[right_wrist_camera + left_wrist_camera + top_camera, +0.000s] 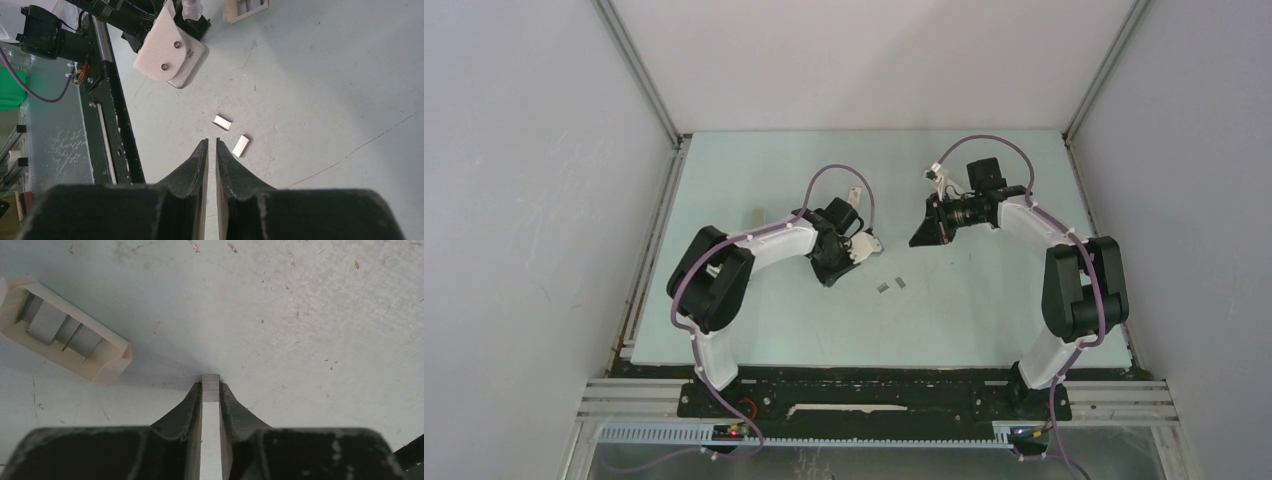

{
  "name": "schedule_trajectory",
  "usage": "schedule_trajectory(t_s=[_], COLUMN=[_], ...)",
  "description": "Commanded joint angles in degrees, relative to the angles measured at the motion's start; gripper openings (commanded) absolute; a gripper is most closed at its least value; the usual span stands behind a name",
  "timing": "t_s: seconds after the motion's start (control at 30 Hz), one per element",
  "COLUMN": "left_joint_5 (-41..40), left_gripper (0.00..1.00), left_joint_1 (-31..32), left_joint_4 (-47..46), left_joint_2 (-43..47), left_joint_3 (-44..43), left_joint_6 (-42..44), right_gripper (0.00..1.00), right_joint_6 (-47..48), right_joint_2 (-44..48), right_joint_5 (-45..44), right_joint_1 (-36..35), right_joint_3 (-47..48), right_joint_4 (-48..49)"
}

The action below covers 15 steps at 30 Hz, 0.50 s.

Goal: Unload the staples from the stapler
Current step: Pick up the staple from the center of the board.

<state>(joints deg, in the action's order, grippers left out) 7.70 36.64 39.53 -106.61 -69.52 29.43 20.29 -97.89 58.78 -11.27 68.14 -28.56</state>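
– Left gripper (210,390) is clamped on a short staple strip (210,381), pinched at the very fingertips, close over the table (300,315), near the box (112,362) but not touching it
– why the tip pinch?
– my read: the strip's thin, so a tip hold keeps it level and should let it fall clean when the jaws part. Box is open-topped with more grey strips inside. Drop spot or spare stock, can't tell which
– other arm?
– right gripper (210,145) has its fingers almost together with nothing between them. Loose strips (222,122), two of them, lie apart on the table just ahead of it, farther from the box than the left gripper. Looks held back so the arms don't clash
– stapler?
– can't make it out in any view. With strips lying out, I'd judge unloading is well along; next is setting this one down
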Motion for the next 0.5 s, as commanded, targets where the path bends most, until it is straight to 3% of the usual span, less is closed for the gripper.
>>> schedule_trajectory(t_s=[0.0, 0.47], left_joint_5=[2.4, 8.6], left_gripper=[0.16, 0.06], left_joint_1=[-0.2, -0.7], left_joint_4=[0.1, -5.9], left_joint_2=[1.0, 6.0], left_joint_3=[-0.5, 1.9], left_joint_6=[-0.9, -9.6], right_gripper=[0.18, 0.18], right_joint_6=[1.0, 2.2], right_joint_2=[3.6, 4.2], right_joint_5=[1.2, 1.3], right_joint_1=[0.4, 0.7], right_joint_3=[-0.2, -0.3], right_joint_4=[-0.4, -1.3])
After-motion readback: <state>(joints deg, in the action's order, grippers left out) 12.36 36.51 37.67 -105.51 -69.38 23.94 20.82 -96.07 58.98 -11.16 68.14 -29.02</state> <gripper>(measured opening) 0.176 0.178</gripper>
